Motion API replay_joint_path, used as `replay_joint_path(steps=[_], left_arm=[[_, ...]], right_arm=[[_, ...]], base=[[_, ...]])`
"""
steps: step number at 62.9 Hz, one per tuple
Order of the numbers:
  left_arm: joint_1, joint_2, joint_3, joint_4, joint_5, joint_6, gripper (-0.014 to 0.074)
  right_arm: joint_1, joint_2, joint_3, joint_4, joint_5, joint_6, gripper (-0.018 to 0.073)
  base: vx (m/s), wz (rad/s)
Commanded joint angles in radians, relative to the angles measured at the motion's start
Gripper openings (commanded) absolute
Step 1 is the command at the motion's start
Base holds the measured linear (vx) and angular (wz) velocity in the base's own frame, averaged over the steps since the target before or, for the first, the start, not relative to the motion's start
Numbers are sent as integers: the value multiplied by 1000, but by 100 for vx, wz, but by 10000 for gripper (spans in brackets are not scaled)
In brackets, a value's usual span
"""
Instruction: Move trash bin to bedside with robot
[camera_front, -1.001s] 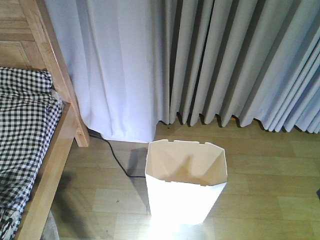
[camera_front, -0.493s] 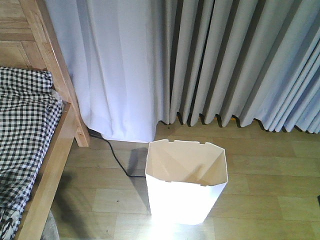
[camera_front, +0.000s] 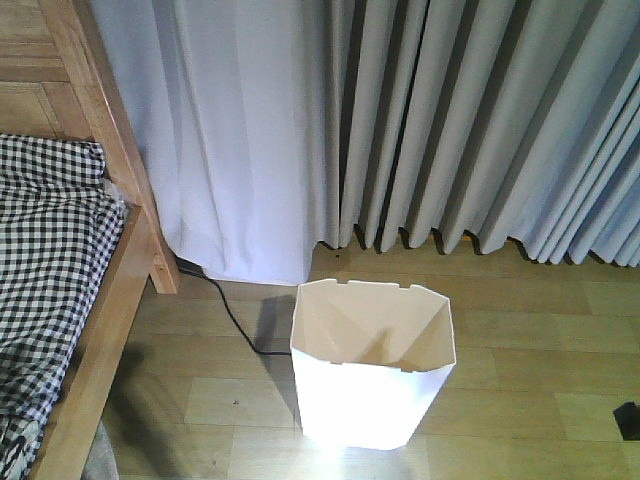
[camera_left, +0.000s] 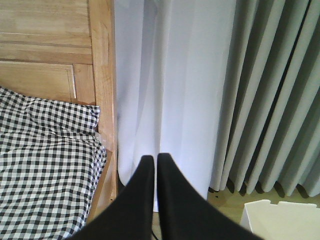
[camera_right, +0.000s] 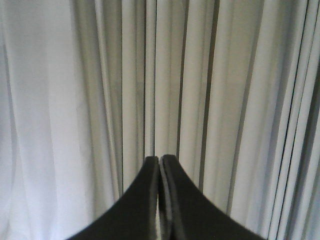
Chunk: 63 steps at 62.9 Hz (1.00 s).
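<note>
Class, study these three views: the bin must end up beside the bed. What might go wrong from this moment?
1. A black cable lies on the floor between the trash bin and the bedside; the sliding bin may snag it.
2. The left gripper and right gripper are both shut and away from the bin, so a push could tip it.

No lettering, label, brand mark or number can be read anywhere in these views: the white bin (camera_front: 372, 375), the wooden bed frame (camera_front: 108, 130), the checked bedding (camera_left: 47, 165) and the curtains (camera_front: 420, 120) all show plain, unmarked surfaces.
</note>
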Motion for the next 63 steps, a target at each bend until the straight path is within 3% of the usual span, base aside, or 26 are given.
replay_joint_path(steps=[1, 20, 32, 63], left_arm=[[0, -14, 19, -4, -68, -6, -6], [0, -14, 19, -4, -68, -6, -6], [0, -14, 19, -4, -68, -6, -6], [0, -14, 19, -4, -68, -6, -6]], right_arm=[[2, -13, 7, -18, -80, -11, -9], [2, -13, 7, -83, -84, 4, -9], [2, -12, 7, -180, -100, 111, -9], [1, -12, 7, -81, -101, 13, -9]], base=[[0, 0], [0, 0], [0, 0], [0, 0]])
